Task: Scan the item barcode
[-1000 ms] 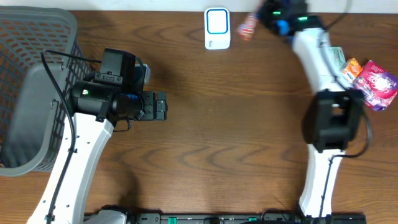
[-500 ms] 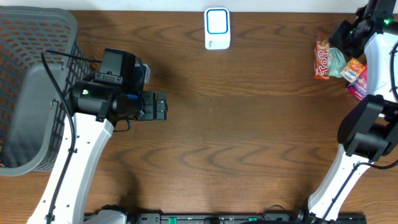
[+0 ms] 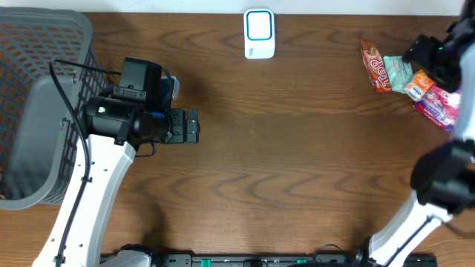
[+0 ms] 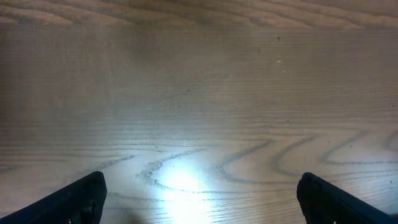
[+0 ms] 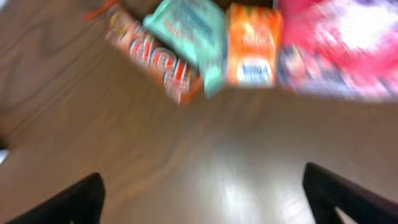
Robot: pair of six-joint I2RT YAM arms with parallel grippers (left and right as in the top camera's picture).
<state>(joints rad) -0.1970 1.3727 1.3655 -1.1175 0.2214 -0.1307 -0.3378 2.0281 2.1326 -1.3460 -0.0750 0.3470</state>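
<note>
Jaws spread wide, the right gripper [image 5: 205,198] has just dropped the red-orange foil snack bar [image 5: 154,59] ahead of it beside other bright packets [image 5: 252,43], well clear of the white-and-blue scanner [image 3: 259,33], suggesting that item's scan is done.

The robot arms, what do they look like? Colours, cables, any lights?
Both have white tubular links and bulky black joint housings. The left arm carries a thin black cable looping beside it and a small green light. The right arm looks the same build. The left pincer and right pincer have dark, blunt fingertips.
</note>
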